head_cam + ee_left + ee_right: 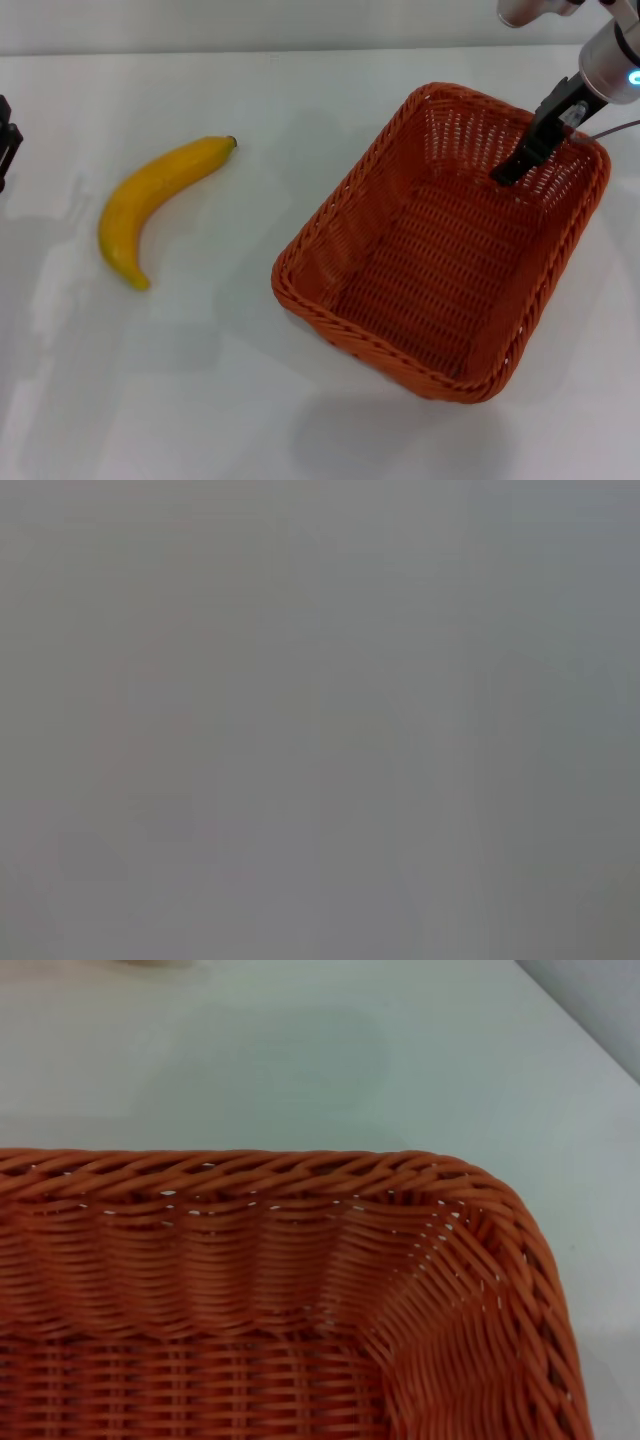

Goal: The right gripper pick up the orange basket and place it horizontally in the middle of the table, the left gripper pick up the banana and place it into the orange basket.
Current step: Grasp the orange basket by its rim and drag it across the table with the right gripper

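Observation:
The orange basket (440,250) lies at an angle on the right half of the white table (200,380), with nothing inside it. My right gripper (517,165) reaches down from the upper right, inside the basket against its far right wall. The right wrist view shows the orange basket's braided rim (250,1165) and one rounded corner close up. The banana (150,200) lies on the table to the left of the basket, its dark tip pointing towards the far side. My left gripper (5,140) shows only as a black part at the left edge, well away from the banana.
The left wrist view shows nothing but plain grey. Bare tabletop lies between the banana and the basket and along the near edge. The table's far edge (250,52) meets a pale wall.

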Action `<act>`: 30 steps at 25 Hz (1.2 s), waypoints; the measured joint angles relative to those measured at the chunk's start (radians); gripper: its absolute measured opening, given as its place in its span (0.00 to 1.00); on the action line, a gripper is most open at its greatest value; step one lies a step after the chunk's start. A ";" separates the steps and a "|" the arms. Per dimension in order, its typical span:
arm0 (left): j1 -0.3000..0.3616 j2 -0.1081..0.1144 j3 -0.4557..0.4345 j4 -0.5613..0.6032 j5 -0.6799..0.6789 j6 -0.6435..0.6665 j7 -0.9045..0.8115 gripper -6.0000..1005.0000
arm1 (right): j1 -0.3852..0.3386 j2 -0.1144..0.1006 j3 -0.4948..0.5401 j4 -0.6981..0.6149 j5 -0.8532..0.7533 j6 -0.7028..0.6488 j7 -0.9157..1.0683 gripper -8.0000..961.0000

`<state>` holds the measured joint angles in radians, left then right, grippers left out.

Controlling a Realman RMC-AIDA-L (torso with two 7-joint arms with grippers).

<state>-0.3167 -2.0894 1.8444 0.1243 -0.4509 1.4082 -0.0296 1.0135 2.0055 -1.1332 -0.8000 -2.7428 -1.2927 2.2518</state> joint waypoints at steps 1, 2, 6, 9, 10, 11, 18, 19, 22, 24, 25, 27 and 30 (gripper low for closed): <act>0.000 0.000 0.000 0.000 0.000 0.000 0.000 0.85 | 0.000 0.001 -0.001 0.001 -0.001 0.003 0.002 0.87; 0.000 0.000 0.000 0.000 0.000 0.000 -0.001 0.85 | -0.001 0.001 -0.001 0.001 -0.001 0.005 0.004 0.87; 0.002 0.000 0.000 0.000 0.000 0.000 -0.001 0.85 | -0.007 0.001 0.001 -0.007 -0.001 0.007 0.006 0.87; 0.002 0.000 0.009 0.000 0.000 0.000 -0.002 0.85 | -0.007 0.000 -0.002 -0.007 -0.004 0.004 0.007 0.87; 0.002 0.000 0.011 0.000 0.000 0.000 -0.002 0.85 | -0.008 0.000 -0.005 -0.006 -0.008 0.004 0.007 0.83; 0.002 0.000 0.012 0.000 0.000 0.000 -0.002 0.85 | -0.010 0.000 -0.009 -0.005 -0.013 0.004 0.007 0.80; 0.002 0.000 0.012 0.002 0.000 0.000 -0.001 0.85 | -0.030 0.001 -0.044 -0.026 -0.024 0.003 0.008 0.54; 0.002 0.000 0.012 0.002 0.000 0.000 -0.001 0.85 | -0.031 0.001 -0.044 -0.028 -0.025 0.002 0.008 0.51; 0.002 0.000 0.012 0.003 0.000 0.000 -0.001 0.85 | -0.032 -0.001 -0.042 -0.031 -0.026 -0.001 0.008 0.38; 0.002 0.000 0.012 0.003 0.000 0.000 0.000 0.84 | -0.031 -0.002 -0.039 -0.036 -0.026 -0.004 0.008 0.32; 0.002 0.000 0.012 0.004 0.000 0.000 0.000 0.84 | -0.030 -0.003 -0.039 -0.038 -0.027 -0.008 0.008 0.32; 0.001 0.000 0.012 0.004 0.000 0.000 0.000 0.84 | -0.026 -0.005 -0.038 -0.038 -0.028 -0.013 0.008 0.32; -0.002 0.000 0.012 0.003 0.000 0.000 0.001 0.84 | -0.022 -0.010 -0.036 -0.036 -0.029 -0.027 0.010 0.32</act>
<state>-0.3187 -2.0892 1.8560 0.1275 -0.4510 1.4082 -0.0291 0.9916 1.9955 -1.1693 -0.8365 -2.7722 -1.3199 2.2615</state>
